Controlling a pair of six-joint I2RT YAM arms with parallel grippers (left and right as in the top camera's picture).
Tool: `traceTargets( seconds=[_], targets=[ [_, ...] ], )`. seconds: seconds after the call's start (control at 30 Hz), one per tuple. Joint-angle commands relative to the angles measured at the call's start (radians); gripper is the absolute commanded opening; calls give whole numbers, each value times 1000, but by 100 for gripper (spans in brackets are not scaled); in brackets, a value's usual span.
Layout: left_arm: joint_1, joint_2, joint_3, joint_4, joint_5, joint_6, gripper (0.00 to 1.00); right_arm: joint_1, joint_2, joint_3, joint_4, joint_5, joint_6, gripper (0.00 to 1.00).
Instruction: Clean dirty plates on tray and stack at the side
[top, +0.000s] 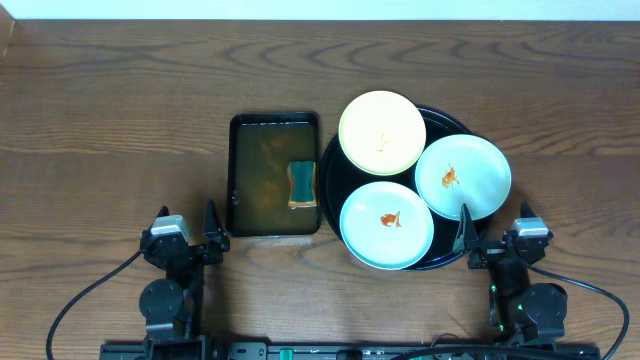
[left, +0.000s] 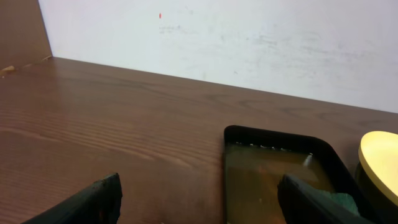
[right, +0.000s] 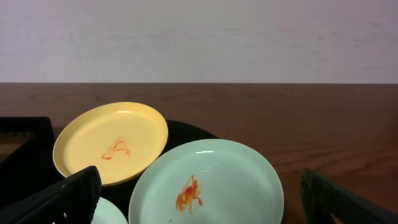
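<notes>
Black tray (top: 332, 195) beside the water basin (top: 275, 117) holds all three smeared plates (top: 387, 224); left hand (top: 187, 222) and right hand (top: 495, 228) both gape empty, so I judge washing unstarted, with the soaking sponge (top: 302, 184) my first grasp.

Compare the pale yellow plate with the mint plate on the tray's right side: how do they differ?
Colour: the yellow plate is pale yellow, while the right mint plate is mint-white. Place: the yellow plate sits at the far left of the tray, near the basin; the mint plate sits at its right edge. Smear: the yellow plate's is thin and faint, the mint plate's bolder orange-red. Both are small, round, dirty and on the tray.
</notes>
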Motion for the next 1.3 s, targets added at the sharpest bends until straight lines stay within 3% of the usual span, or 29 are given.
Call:
traceTargets(
  seconds=[0.0, 1.27],
  targets=[
    [5, 1, -10, -45, -8, 17, 81, 15, -5, -1, -3, 6, -9, 99],
    [5, 1, -10, -45, -9, 17, 81, 15, -5, -1, 1, 21, -9, 99]
  ],
)
